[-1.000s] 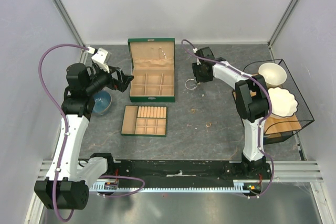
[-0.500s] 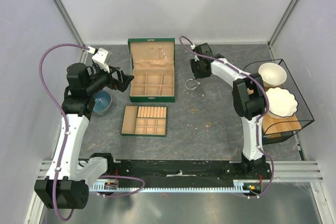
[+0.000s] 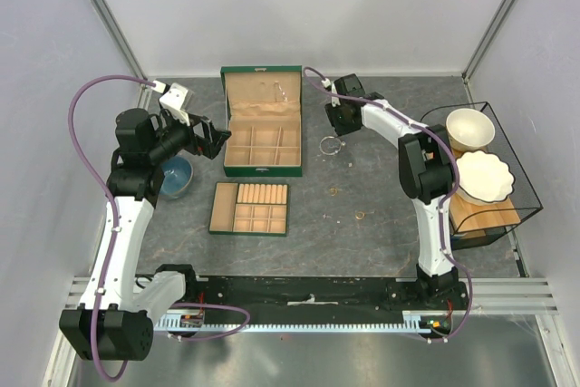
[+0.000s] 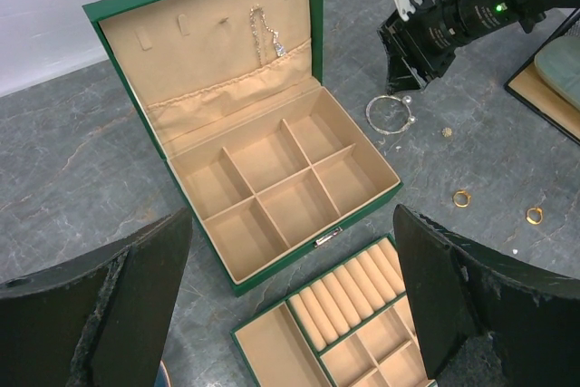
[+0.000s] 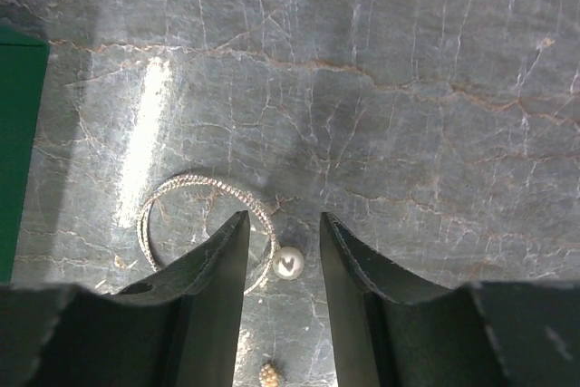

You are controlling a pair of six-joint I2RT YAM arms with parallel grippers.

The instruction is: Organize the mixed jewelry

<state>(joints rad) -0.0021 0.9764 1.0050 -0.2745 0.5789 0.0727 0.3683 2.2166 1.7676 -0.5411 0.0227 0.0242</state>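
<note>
The mixed jewelry lies on the grey table right of the green box [image 3: 263,171]. A silver bangle [image 5: 195,178] with a pearl [image 5: 288,263] at its end shows under my right gripper [image 5: 283,217]. That gripper is open and pointing down: the pearl lies between its fingers and the left finger overlaps the bangle's wire. A tiny gold piece [image 5: 269,373] lies just nearer. Two gold rings [image 4: 462,198] [image 4: 535,216] lie apart nearer still. My left gripper [image 4: 292,224] hangs wide open and empty high up at the left edge of the box.
A thin chain [image 4: 267,33] hangs inside the box's raised lid. A blue bowl [image 3: 175,176] sits under the left arm. A black wire rack [image 3: 530,197] with two white bowls stands at the right edge.
My right gripper has shifted slightly back and left over the bangle, and its jaws have narrowed a little. The left arm has not moved.
</note>
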